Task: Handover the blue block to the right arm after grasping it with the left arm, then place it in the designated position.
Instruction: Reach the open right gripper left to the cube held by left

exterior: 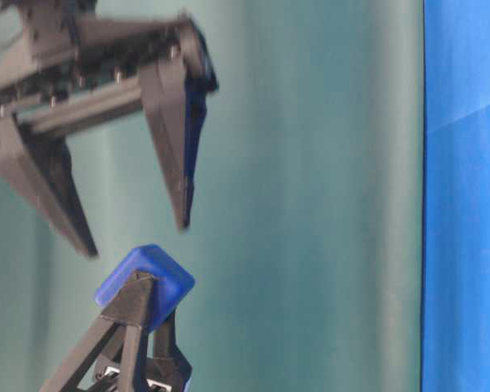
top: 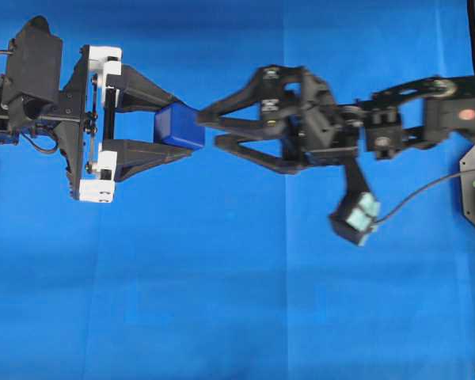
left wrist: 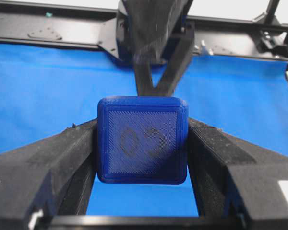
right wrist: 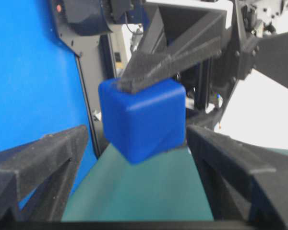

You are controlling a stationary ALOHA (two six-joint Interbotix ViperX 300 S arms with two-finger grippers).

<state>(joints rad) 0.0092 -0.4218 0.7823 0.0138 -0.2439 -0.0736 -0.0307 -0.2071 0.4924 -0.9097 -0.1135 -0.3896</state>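
Blue block (left wrist: 142, 140) clamped between the fingers of the left gripper (top: 162, 127), held aloft above the blue cloth (top: 222, 301). Just beyond it, right gripper (top: 210, 127) spread wide, tips near the block, not yet around it. Advance until free faces sit between the pads, close firmly, then release left.

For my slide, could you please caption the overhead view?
Left gripper holds the blue block out; right gripper, jaws open, closes in.

Blue cloth (top: 222, 317) over the table, teal backdrop (exterior: 310, 163) behind.
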